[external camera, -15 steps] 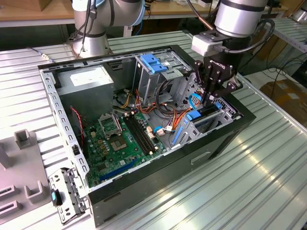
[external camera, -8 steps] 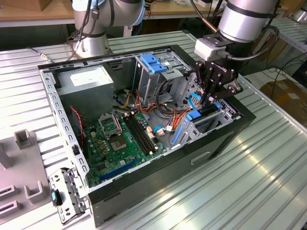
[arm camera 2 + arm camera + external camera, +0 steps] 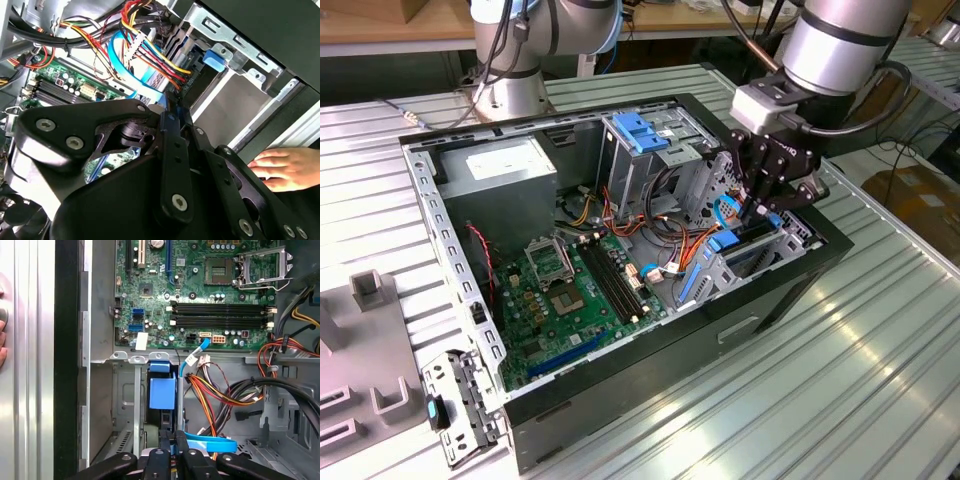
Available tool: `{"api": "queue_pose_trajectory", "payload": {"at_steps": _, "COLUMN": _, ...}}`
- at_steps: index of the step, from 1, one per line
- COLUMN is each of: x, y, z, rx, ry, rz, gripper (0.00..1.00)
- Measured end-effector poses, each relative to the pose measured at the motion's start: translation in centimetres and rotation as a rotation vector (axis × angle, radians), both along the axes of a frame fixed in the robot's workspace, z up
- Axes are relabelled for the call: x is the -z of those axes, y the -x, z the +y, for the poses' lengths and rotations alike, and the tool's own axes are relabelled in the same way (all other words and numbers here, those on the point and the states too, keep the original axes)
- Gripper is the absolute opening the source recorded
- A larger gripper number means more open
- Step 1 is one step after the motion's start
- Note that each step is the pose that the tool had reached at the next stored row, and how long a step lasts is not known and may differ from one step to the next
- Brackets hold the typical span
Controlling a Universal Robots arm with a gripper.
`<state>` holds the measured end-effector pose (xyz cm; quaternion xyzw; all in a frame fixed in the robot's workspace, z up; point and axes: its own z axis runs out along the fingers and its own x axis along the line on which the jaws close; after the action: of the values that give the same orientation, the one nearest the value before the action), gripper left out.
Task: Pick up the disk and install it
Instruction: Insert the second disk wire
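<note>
Your black gripper (image 3: 763, 205) is clamped narrow on the blue-railed grey metal disk (image 3: 162, 392), part-seated in the steel bay (image 3: 745, 262): installing; press straight down.

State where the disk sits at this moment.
In the exterior view the disk stands on edge in the bay at the computer case's right end, directly under the tool, beside the orange and yellow cables.
</note>
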<state>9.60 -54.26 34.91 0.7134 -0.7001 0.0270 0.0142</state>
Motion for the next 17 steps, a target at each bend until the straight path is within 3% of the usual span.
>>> {"api": "queue_pose_trajectory", "payload": {"at_steps": 11, "x": 0.38, "y": 0.08, "z": -0.16, "rx": -0.023, "ry": -0.0011, "rz": -0.0060, "gripper": 0.16}}
{"api": "queue_pose_trajectory", "payload": {"at_steps": 17, "x": 0.79, "y": 0.08, "z": -0.39, "rx": -0.024, "ry": -0.0041, "rz": -0.0064, "gripper": 0.16}}
